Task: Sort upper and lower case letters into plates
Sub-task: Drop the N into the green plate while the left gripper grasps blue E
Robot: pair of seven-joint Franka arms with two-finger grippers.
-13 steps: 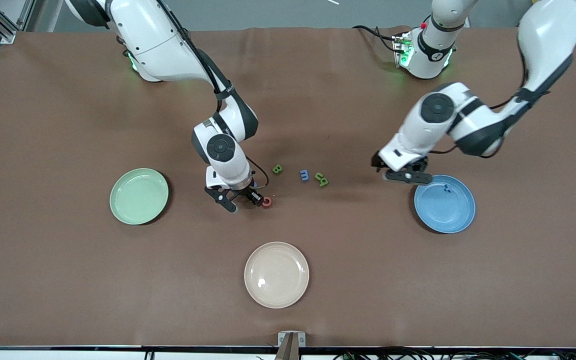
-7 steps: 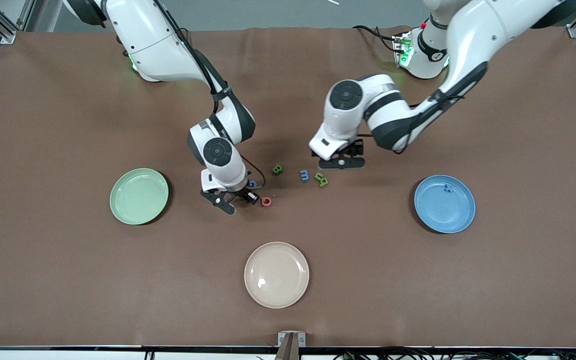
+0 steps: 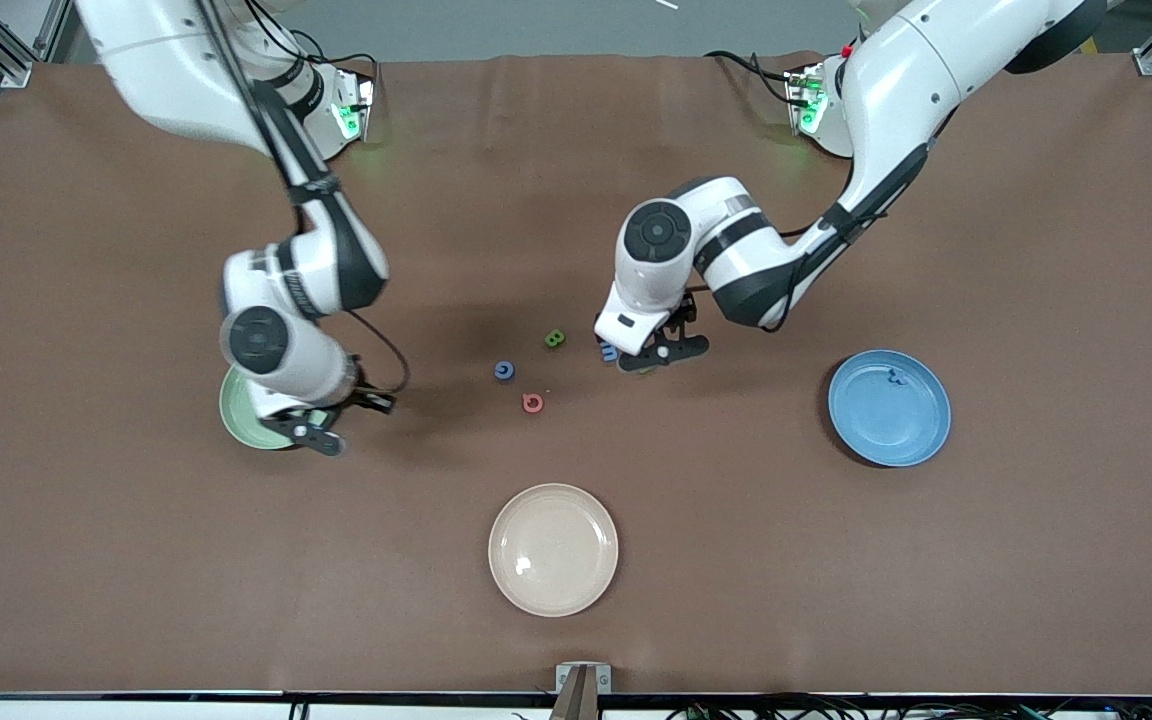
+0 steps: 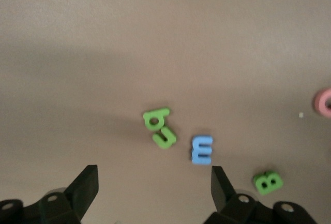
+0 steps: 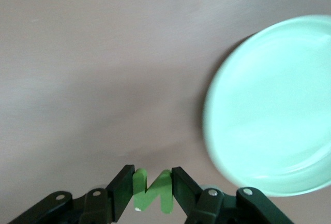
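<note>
clamping a green letter point(image 5: 151, 190) between its fingers, the right gripper point(image 3: 321, 425) hangs over the edge of the mint green plate point(image 3: 234, 418) at the right arm's end of the table. only the right wrist view shows this letter, a zigzag shape pinched between the two black fingers, with the plate's pale rim close beside it; from the front the arm hides the letter and most of the plate.

the left gripper point(image 3: 658, 352) sits well above the middle of the table with its jaws spread wide apart and nothing between them. its wrist view shows a green letter pair point(image 4: 159, 127) and a blue m point(image 4: 201, 149) lying on the brown table point(image 3: 836, 560) in the gap ahead of the fingers, with a green b point(image 4: 268, 181) just beside one fingertip and a pink-red ring-shaped letter point(image 4: 325, 102) at the frame's edge. the front view shows the green b, a blue c point(image 3: 504, 371) and the pink-red letter, the last nearest the camera.

the blue plate point(image 3: 889, 407) holds a small dark blue letter point(image 3: 895, 377) near its rim. the cream plate point(image 3: 553, 549) lies nearest the front camera.
</note>
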